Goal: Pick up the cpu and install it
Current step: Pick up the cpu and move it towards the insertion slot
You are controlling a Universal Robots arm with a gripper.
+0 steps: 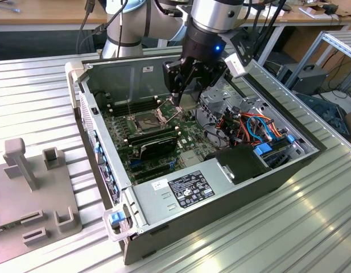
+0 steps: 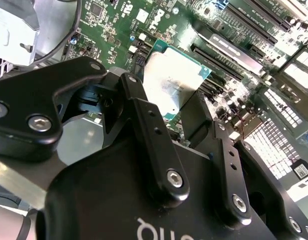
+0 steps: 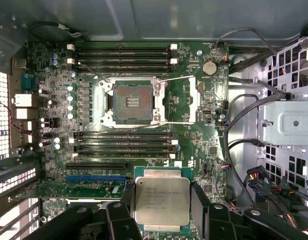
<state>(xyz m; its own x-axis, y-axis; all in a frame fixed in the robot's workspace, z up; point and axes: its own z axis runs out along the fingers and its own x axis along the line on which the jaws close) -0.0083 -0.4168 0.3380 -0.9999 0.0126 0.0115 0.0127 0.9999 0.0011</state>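
At the exterior view's left we see a grey fixture (image 1: 33,187) with upright posts, lying on the ribbed metal table (image 1: 312,227). Next comes the open computer case (image 1: 232,205), its green motherboard (image 1: 121,128) laid bare. Near the board's middle sits the socket (image 1: 148,119) — in the first wrist view its contacts show, its metal frame (image 3: 197,100) is swung open beside it, and memory slots (image 3: 121,55) run along two of its sides.

Just past the socket, towards the exterior view's right, the gripper (image 1: 184,96) hangs over the board with its fingertips pointing down. In the first wrist view we find its black fingers (image 3: 198,202) clamped on opposite edges of the cpu (image 3: 162,197), whose silvery face is turned to the camera. The cpu is held in the air above the motherboard, apart from the socket and not seated in it.

Further right stands the metal drive cage (image 1: 223,94), then a tangle of orange and blue cables (image 1: 255,128). At the case's near side lies a grey power supply (image 1: 184,190) with a label on top.
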